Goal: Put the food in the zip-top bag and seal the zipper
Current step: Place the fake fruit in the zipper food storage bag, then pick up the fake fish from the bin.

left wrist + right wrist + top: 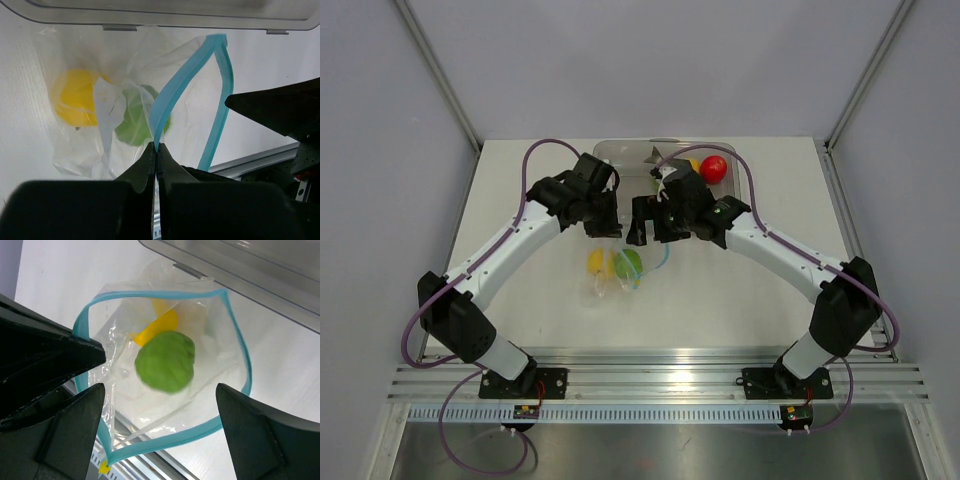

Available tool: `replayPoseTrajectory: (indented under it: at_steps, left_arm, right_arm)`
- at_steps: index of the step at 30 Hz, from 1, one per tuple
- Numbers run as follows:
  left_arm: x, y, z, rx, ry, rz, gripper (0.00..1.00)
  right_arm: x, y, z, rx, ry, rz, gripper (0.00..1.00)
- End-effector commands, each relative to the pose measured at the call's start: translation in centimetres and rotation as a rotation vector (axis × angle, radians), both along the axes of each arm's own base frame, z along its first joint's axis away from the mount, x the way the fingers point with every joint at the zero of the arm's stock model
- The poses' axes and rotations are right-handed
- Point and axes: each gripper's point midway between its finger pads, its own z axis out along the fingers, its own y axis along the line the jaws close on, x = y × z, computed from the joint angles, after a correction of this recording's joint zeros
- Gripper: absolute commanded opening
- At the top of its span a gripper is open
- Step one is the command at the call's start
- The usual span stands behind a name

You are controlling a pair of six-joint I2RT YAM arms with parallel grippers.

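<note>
We're approx. halfway: yellow fruit [75, 97] & green round fruit [165, 367] lie inside the zip-top bag [615, 272], centre of the top view on the counter [740, 290]. Red fruit [713, 168] & fish [665, 155] sit in the rigid tray [620, 148] at top centre, not bagged yet. The zipper [175, 95] gapes, unsealed. The left hand [156, 155] pinches that teal strip; the right hand [160, 402] is spread wide, holding nothing. Bag = thin crinkly film; fruits smooth, round.
</note>
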Motion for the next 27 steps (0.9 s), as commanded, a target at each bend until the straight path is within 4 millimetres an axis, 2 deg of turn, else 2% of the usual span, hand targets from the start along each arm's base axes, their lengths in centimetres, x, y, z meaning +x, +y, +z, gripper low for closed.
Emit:
replayPoseTrajectory:
  at_steps: [1,5,7,10,12,13,14,15,16,17,18,19,20,21,23,25,26,27]
  left_arm:
    - [0.5,-0.4,2.3,-0.065,-0.069,-0.013,0.0]
    - [0.5,-0.3,2.5,-0.067,-0.07,-0.011,0.0]
    - [0.5,-0.1,2.4,-0.062,-0.068,-0.007,0.0]
    - [0.5,0.2,2.4,-0.057,-0.071,0.003,0.0]
    - [0.6,0.5,2.4,-0.056,-0.071,0.009,0.0]
    - [0.5,0.5,2.2,-0.056,-0.068,0.01,0.0]
    - [0.5,0.5,2.3,-0.06,-0.068,0.013,0.0]
    - [0.5,0.4,2.3,-0.062,-0.067,0.011,0.0]
    - [0.5,0.4,2.3,-0.061,-0.066,0.012,0.0]
    - [0.5,0.4,2.3,-0.063,-0.068,0.011,0.0]
    - [0.5,0.4,2.3,-0.062,-0.066,0.011,0.0]
    - [0.5,0.5,2.3,-0.061,-0.066,0.011,0.0]
    - [0.4,0.5,2.3,-0.06,-0.065,0.009,0.0]
    - [0.3,0.6,2.2,-0.056,-0.06,0.008,0.0]
    - [0.2,0.6,2.1,-0.057,-0.057,0.006,0.0]
    - [0.1,0.5,2.1,-0.062,-0.052,0.0,0.0]
    - [0.1,0.5,2.1,-0.062,-0.052,-0.003,0.0]
    - [0.0,0.4,2.0,-0.063,-0.048,-0.006,0.0]
  right_arm:
    - [1.4,-1.7,3.0,-0.026,-0.124,-0.07,1.0]
    - [3.3,-4.6,4.1,-0.114,-0.208,-0.18,0.96]
    - [4.5,-6.0,4.7,-0.132,-0.231,-0.224,0.86]
    - [7.9,-9.2,4.3,-0.159,-0.239,-0.31,0.73]
    - [9.8,-10.2,4.3,-0.173,-0.251,-0.337,0.72]
    - [10.8,-10.8,3.9,-0.193,-0.251,-0.344,0.72]
    - [12.2,-11.2,2.0,-0.252,-0.239,-0.337,0.73]
    - [13.7,-12.0,2.6,-0.276,-0.26,-0.36,0.73]
    - [14.8,-12.4,2.0,-0.315,-0.267,-0.366,0.75]
    - [16.1,-12.5,-0.4,-0.383,-0.252,-0.342,0.76]
    - [17.7,-12.8,0.3,-0.398,-0.276,-0.35,0.77]
    - [18.6,-12.8,-0.3,-0.426,-0.279,-0.341,0.79]
    - [19.7,-12.7,-3.1,-0.488,-0.252,-0.302,0.83]
    - [21.0,-12.3,-2.1,-0.49,-0.277,-0.293,0.84]
    - [23.3,-12.1,-3.8,-0.545,-0.285,-0.283,0.85]
    - [24.6,-12.6,-4.7,-0.61,-0.301,-0.271,0.86]
    - [25.1,-12.5,-6.6,-0.644,-0.285,-0.249,0.86]
    - [25.9,-12.3,-5.8,-0.641,-0.305,-0.256,0.87]
